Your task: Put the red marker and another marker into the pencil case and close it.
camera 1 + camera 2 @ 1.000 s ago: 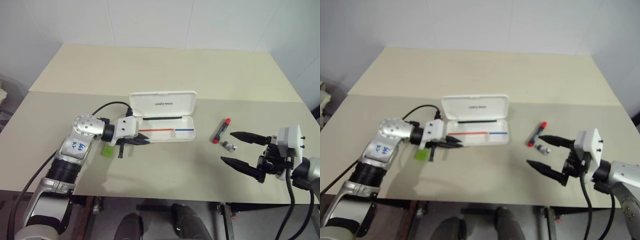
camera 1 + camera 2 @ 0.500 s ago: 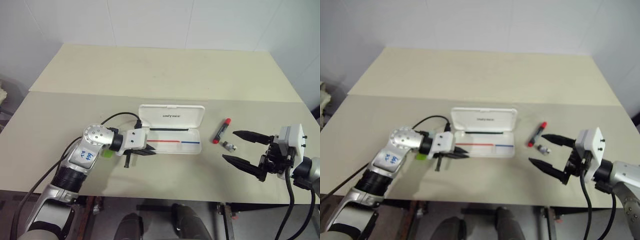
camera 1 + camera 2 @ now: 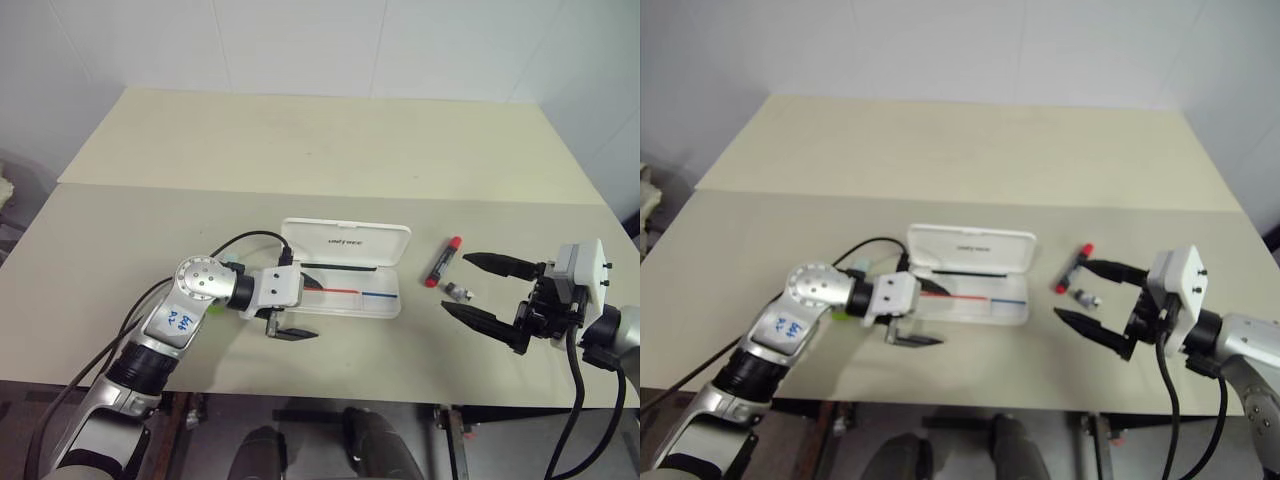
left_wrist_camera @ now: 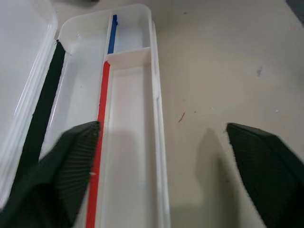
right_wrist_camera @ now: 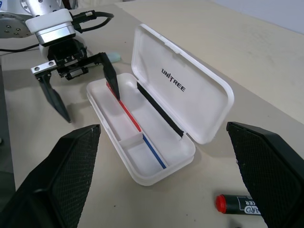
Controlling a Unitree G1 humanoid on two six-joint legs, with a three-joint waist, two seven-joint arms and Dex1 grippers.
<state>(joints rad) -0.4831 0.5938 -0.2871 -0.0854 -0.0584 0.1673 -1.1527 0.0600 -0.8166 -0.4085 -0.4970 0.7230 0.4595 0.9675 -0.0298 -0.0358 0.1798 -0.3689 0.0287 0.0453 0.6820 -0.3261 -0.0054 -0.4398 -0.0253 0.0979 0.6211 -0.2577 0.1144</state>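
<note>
Left pincer (image 3: 298,313) is spread wide and empty at the left end of the pencil case (image 3: 340,272): one black finger reaches over the tray's near-left part, the other sits out over the bare bench (image 3: 300,150) in front of the case. Right pincer (image 3: 486,290) is also wide apart, holding nothing, hovering at the bench's right side with its tips aimed left toward the case.

Bench: pale beige top, with a seam running across it behind the case.

Pencil case: white, lid swung back and standing behind the tray, dark lettering on the inner lid, a black strip along the hinge. Tray is bare inside apart from a red line along the long compartment and a blue line in the short end compartment, with a divider wall between them. It lies near bench centre, long side across the view.

Red marker (image 3: 443,261): lies flat on the bench just right of the case, angled, red cap on the far end. It sits between the case and the right pincer, touching neither.

Green highlighter (image 3: 214,307): just a small green patch visible on the bench behind the left wrist, left of the case, mostly hidden by the arm.

Small grey-silver stub (image 3: 458,292): on the bench just beside the marker's near end, close to the right pincer's tips but apart from them.
</note>
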